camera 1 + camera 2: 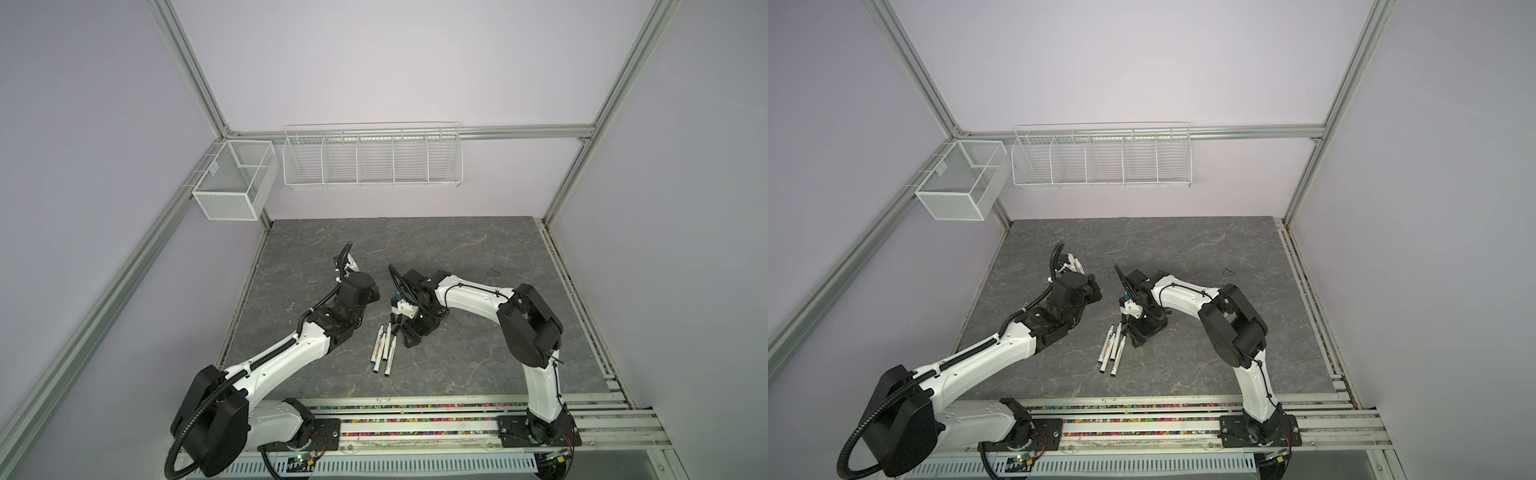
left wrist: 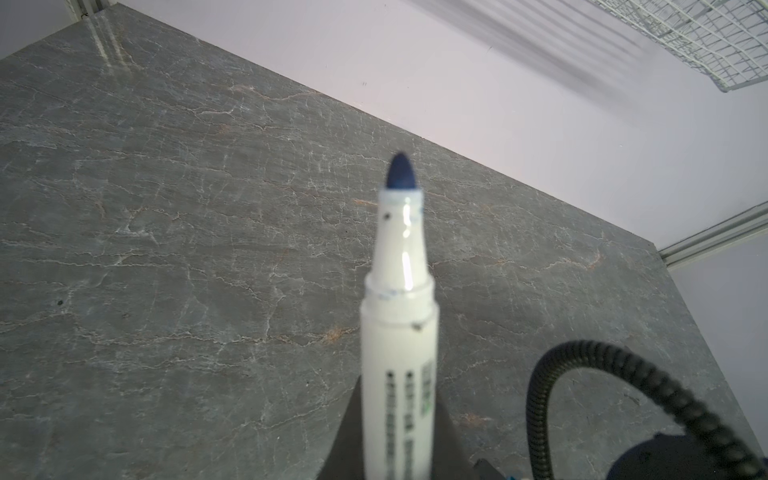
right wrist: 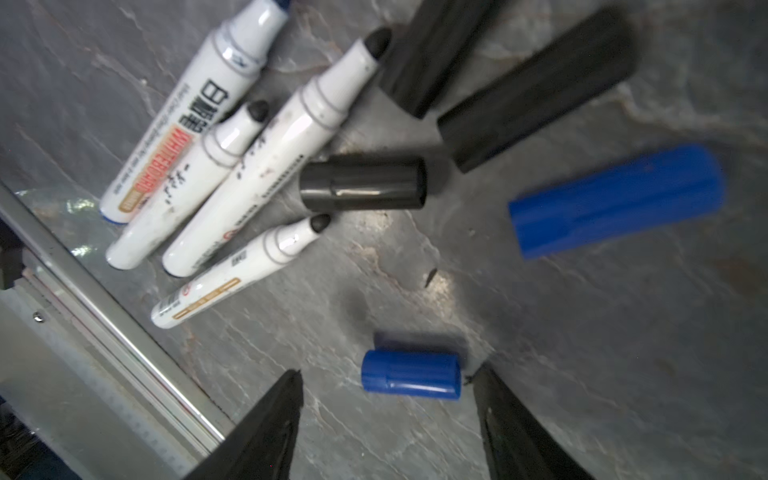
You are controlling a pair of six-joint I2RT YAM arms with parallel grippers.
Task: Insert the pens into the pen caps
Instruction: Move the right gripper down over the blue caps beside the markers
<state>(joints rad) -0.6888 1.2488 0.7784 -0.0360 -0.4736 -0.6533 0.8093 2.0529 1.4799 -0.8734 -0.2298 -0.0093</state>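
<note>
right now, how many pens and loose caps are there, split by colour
blue-tipped pens: 2
black-tipped pens: 3
blue caps: 2
black caps: 3
total: 10

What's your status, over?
Left hand shut on blue pen, tip bare. Right hand open over nearer blue cap. Other caps and pens lie clear of it.

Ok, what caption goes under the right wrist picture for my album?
Open right tool lined up on a blue cap, near four white pens, three black caps and another blue cap.
</note>
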